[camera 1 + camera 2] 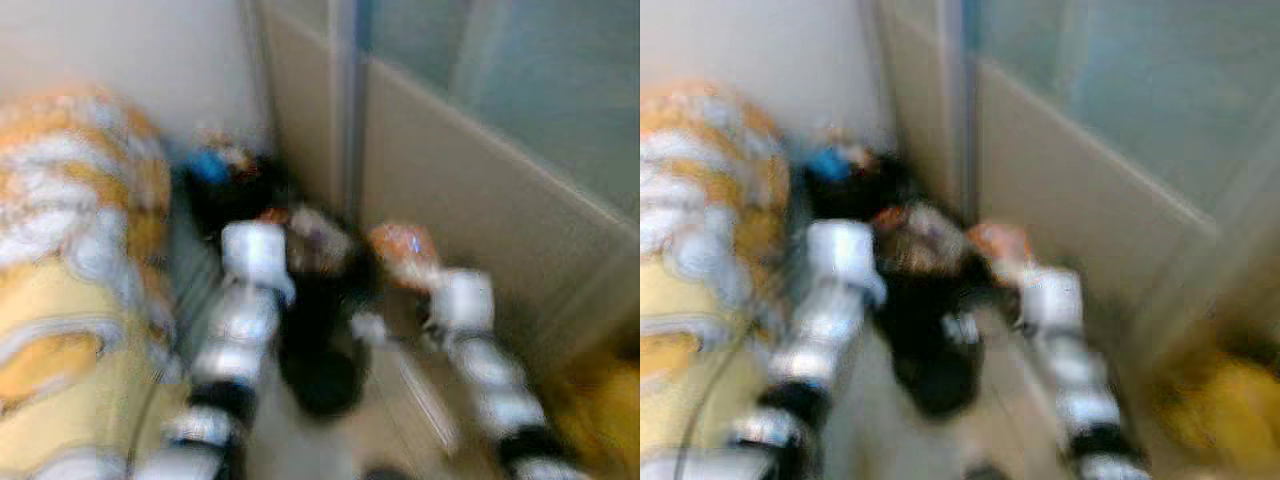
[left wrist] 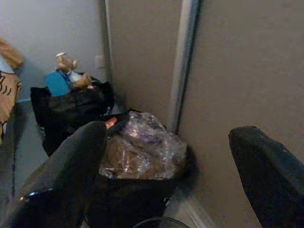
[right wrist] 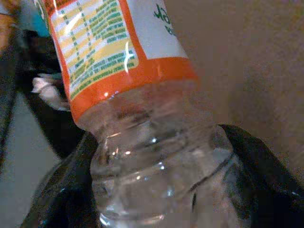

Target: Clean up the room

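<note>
Two grippers reaching toward one black trash bag (image 2: 137, 190) in the corner, beside the beige sliding-door panel (image 2: 237, 71). Right gripper (image 3: 156, 190) pinching a clear plastic bottle (image 3: 142, 142) with an orange-banded label, black fingers (image 3: 256, 166) pressed on either side of the ribbed body, long axis of the bottle running forward and away from the wrist, label end farthest out. Seen from the head, blurred by motion, holding that bottle (image 1: 405, 252) just beside the bag and toward the door panel, slightly above the bag's mouth. Bag already stuffed with crumpled clear wrappers (image 2: 142, 147). Left gripper (image 2: 166, 175) hovering spread wide and empty, directly facing the bag's opening, nearer to the bag yet carrying nothing. Probably needing a short carry of the bottle from the door side across to over the bag's mouth, then a release. Beyond the bag, against the wall, a second dark bag (image 2: 71, 109) holding a blue item and a small teddy bear (image 2: 69, 66).
</note>
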{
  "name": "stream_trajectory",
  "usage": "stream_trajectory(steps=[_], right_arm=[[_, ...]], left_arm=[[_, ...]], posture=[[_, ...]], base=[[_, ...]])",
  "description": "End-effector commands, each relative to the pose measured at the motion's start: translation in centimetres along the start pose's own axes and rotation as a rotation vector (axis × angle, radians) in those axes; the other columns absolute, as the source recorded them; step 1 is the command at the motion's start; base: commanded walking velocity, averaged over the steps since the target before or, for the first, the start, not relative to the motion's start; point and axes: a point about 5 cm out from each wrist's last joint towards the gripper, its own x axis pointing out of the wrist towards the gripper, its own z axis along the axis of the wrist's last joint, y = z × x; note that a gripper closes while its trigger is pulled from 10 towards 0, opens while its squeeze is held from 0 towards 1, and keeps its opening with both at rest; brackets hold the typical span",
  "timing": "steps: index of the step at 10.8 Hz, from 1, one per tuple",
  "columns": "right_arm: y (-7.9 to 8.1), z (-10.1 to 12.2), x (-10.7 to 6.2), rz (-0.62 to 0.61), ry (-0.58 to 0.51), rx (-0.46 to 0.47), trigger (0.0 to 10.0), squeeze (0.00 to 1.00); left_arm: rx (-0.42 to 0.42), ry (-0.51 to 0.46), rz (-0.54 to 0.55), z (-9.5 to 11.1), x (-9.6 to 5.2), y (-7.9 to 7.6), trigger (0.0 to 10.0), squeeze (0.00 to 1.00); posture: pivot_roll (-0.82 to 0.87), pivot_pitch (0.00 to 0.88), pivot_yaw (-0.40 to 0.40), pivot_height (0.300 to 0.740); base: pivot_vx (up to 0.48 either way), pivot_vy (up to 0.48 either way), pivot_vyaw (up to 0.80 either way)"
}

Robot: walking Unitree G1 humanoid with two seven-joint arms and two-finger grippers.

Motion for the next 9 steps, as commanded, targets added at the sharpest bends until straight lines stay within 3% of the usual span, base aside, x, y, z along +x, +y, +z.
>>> stream_trajectory(steps=[1, 4, 5, 6, 7, 8, 9], right_arm=[[1.6, 1.4, 0.6, 0.047, -0.058, 0.009, 10.0, 0.0], [1.4, 0.8, 0.7, 0.041, -0.012, 0.002, 10.0, 0.0], [1.4, -1.1, 0.9, 0.037, 0.155, 0.031, 10.0, 0.0], [1.5, -2.6, 0.9, 0.048, 0.273, 0.055, 10.0, 0.0], [1.9, -2.8, 1.0, 0.063, 0.296, 0.083, 10.0, 0.0], [2.9, -3.3, 1.1, 0.1, 0.359, 0.077, 10.0, 0.0], [3.5, -3.8, 1.0, 0.111, 0.4, 0.054, 10.0, 0.0]], left_arm=[[0.02, 0.012, 0.039, -0.2, -0.1, 1.5, 10.0, 0.0], [0.057, 0.007, -0.002, -0.2, -0.1, 0.6, 10.0, 0.0], [0.068, -0.001, 0.007, 0.1, 0.0, 0.8, 10.0, 0.0], [0.117, 0.007, 0.046, 0.4, 0.2, 2.5, 10.0, 0.0], [0.252, -0.019, 0.083, 1.1, 0.1, 4.5, 10.0, 0.0], [0.302, -0.003, 0.051, 2.8, 0.2, 7.5, 10.0, 0.0], [0.284, 0.044, -0.103, 3.2, 0.0, 7.6, 10.0, 0.0]], posture=[[-0.28, 0.0, 0.041, 0.74], [-0.28, 0.0, 0.038, 0.74], [-0.28, 0.0, 0.042, 0.74], [-0.27, 0.0, 0.054, 0.74], [-0.26, 0.0, 0.055, 0.74], [-0.19, 0.027, 0.067, 0.74], [-0.17, 0.04, 0.07, 0.74]], base=[[0.48, 0.0, 0.0], [0.48, 0.0, 0.0], [0.0, 0.0, 0.0], [0.0, 0.0, 0.0], [0.0, 0.0, 0.0], [0.0, 0.0, 0.0], [0.0, 0.0, 0.0]])
